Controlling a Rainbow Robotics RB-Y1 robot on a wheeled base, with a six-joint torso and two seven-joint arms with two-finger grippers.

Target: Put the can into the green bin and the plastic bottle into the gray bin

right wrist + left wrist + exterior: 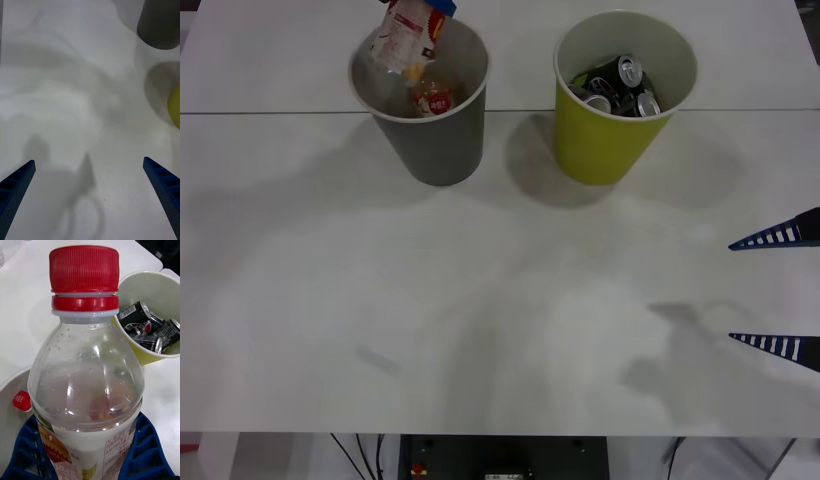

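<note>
a: bottle step. the left end effector (90, 461) grips the plastic bottle (408, 33) over the gray bin (430, 140), at eleven o'clock on the table (480, 300). next, i'd say: release.
b: count?
a: two bins; four cans (620, 85) in the green bin (605, 145); another bottle (432, 100) inside gray. right end effector (778, 292) open, three o'clock.

Overhead front; wrist views close

The gray bin (423, 95) stands upper left on the bench (480, 300), the green bin (620, 95) upper right, the plastic bottle (408, 35) over the gray bin's rim.
</note>
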